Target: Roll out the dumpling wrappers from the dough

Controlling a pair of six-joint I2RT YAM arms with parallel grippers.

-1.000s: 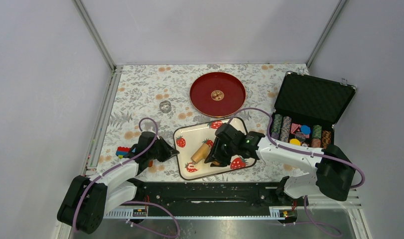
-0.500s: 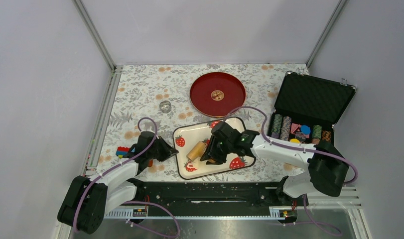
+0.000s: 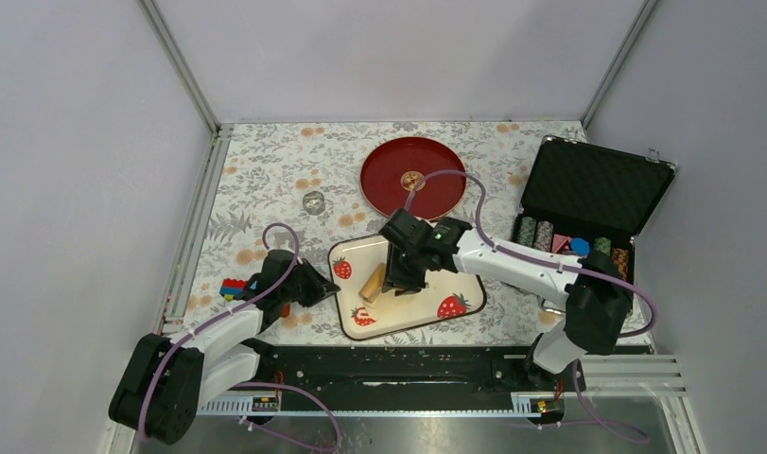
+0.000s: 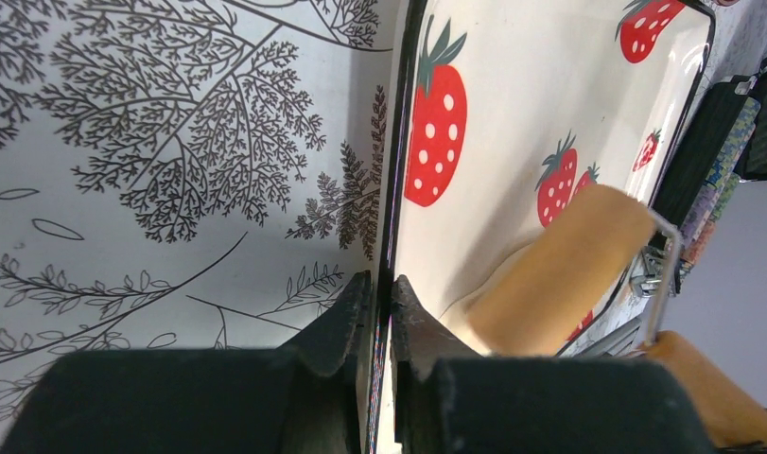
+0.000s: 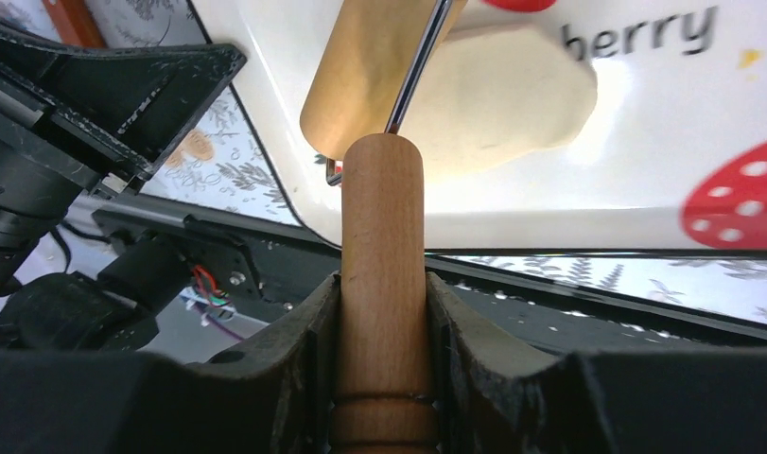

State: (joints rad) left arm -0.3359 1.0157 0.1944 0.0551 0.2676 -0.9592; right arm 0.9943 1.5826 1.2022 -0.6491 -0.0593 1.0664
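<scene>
Left gripper (image 4: 379, 284) is clenched on the rim of the tray (image 4: 391, 189) at its 9 o'clock edge. Right gripper (image 5: 382, 284) grasps the wooden handle of the roller (image 5: 360, 66). The drum is just above the dough (image 5: 512, 104), a flattened patch mid-tray. Beyond, at 12 o'clock, sits the red plate (image 3: 413, 178).
</scene>
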